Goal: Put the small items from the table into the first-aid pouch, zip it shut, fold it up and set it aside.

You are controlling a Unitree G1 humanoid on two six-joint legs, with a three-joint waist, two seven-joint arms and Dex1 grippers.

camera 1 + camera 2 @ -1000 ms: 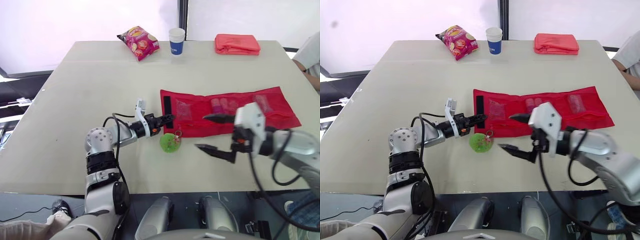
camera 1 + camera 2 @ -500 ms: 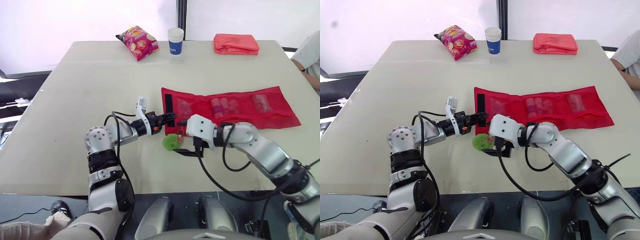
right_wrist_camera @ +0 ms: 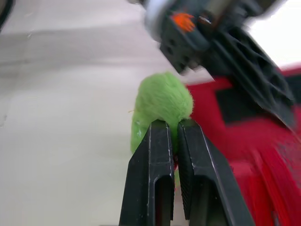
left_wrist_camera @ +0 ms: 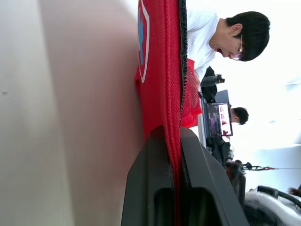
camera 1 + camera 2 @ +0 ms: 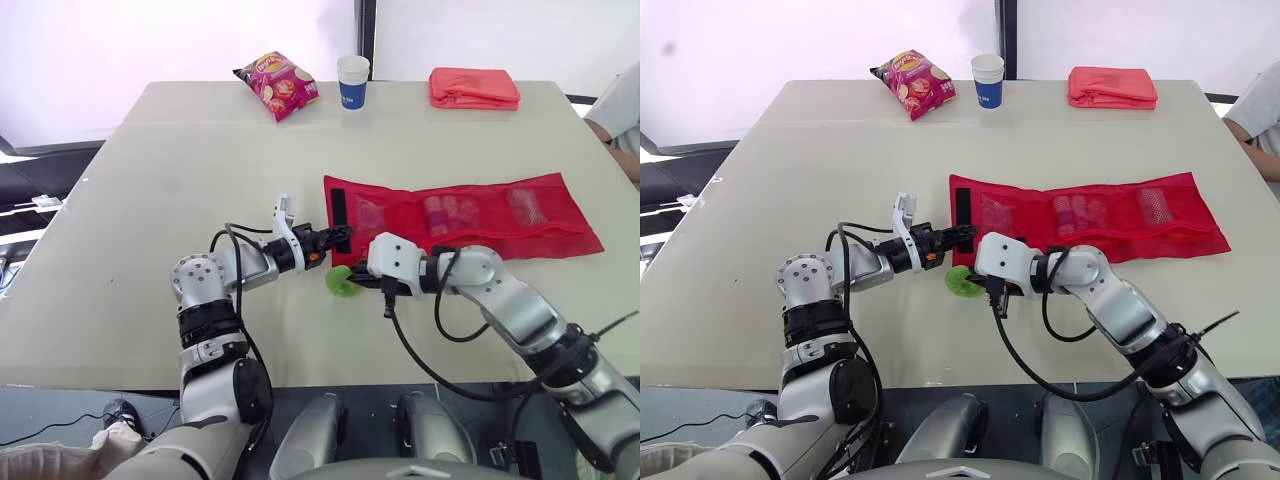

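The red first-aid pouch (image 5: 470, 215) lies unfolded across the table's right half, with small items showing in its mesh pockets. My left gripper (image 5: 338, 236) is shut on the pouch's left end, and the red fabric (image 4: 162, 61) is pinched between its fingers (image 4: 153, 160). A fuzzy green ball (image 5: 341, 281) sits on the table just in front of that end. My right gripper (image 3: 173, 126) is shut on the green ball (image 3: 162, 101), reaching it from the right (image 5: 360, 279).
At the table's far edge stand a red snack bag (image 5: 278, 84), a blue and white paper cup (image 5: 353, 80) and a folded red cloth (image 5: 474, 88). A person's sleeve (image 5: 625, 105) shows at the right edge.
My right gripper swung left from the table's front to the green ball and shut on it. The left gripper kept its hold on the pouch.
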